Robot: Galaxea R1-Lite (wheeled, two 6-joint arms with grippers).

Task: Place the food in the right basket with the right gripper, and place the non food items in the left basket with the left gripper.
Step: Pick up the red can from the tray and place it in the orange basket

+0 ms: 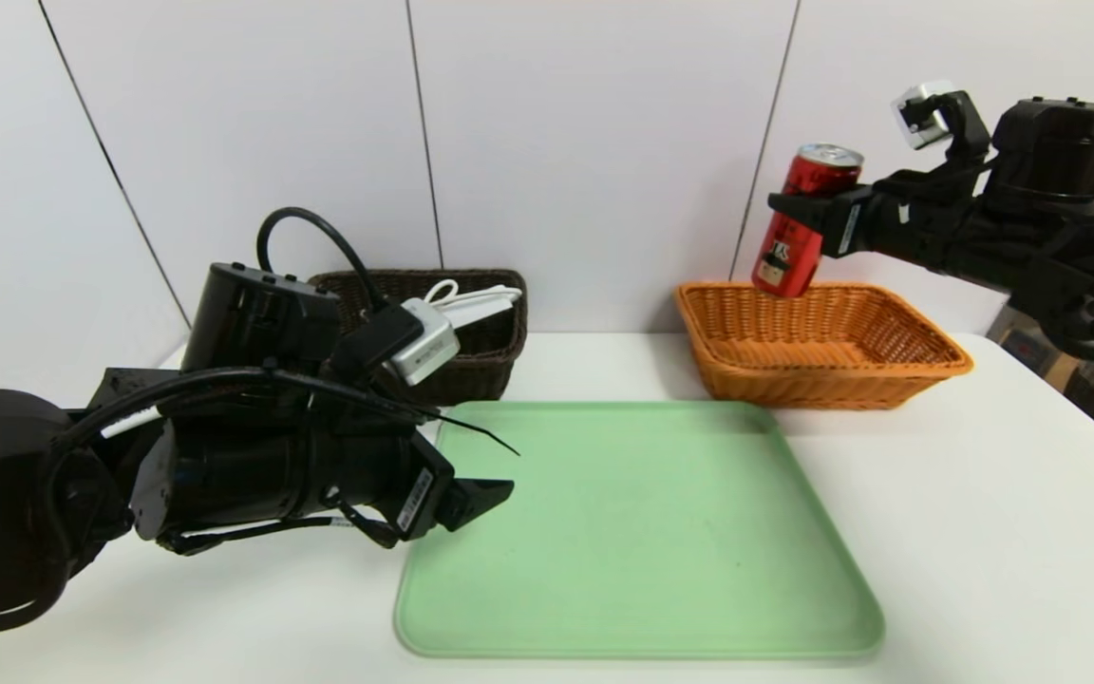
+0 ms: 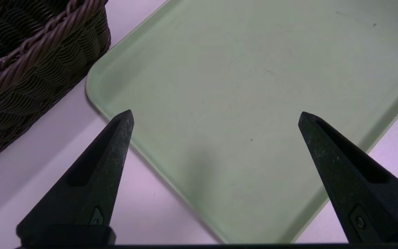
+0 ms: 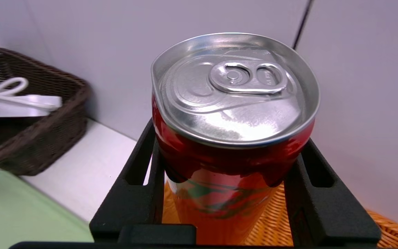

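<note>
The food, a slim red can (image 1: 799, 223) with a silver top (image 3: 233, 86), hangs tilted over the left part of the orange right basket (image 1: 889, 366). My right gripper (image 1: 808, 214) is shut on its upper body, a finger (image 3: 133, 193) on each side. Wicker of that basket (image 3: 389, 224) shows under the can. A white power strip (image 1: 476, 302) with its cord lies in the dark brown left basket (image 1: 485, 370), seen also in the right wrist view as the strip (image 3: 19, 105) in the basket (image 3: 47, 138). My left gripper (image 1: 480, 499) hovers open and empty over the tray's left edge, fingers (image 2: 116, 145) far apart.
A pale green tray (image 1: 642, 532) lies bare in the middle of the white table (image 1: 984, 532); its corner (image 2: 254, 69) shows below my left gripper, beside the dark basket's wall (image 2: 29, 69). Both baskets stand against the white back wall.
</note>
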